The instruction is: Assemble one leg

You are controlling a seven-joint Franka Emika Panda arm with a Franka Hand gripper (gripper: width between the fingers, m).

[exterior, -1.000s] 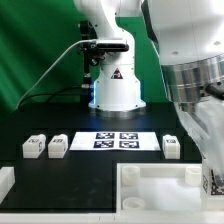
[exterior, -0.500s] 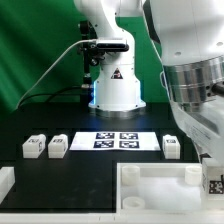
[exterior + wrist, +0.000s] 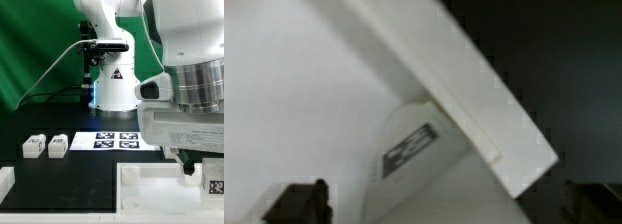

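Fingers (image 3: pixel 299 200) look spread over the leg (image 3: pixel 407 150), gripping nothing; an off-centre close could tip it against the panel (image 3: pixel 455 90).

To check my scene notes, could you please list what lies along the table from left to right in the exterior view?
First leg → second leg → marker board → the arm's wrist and gripper → tagged leg at the exterior view's right edge.
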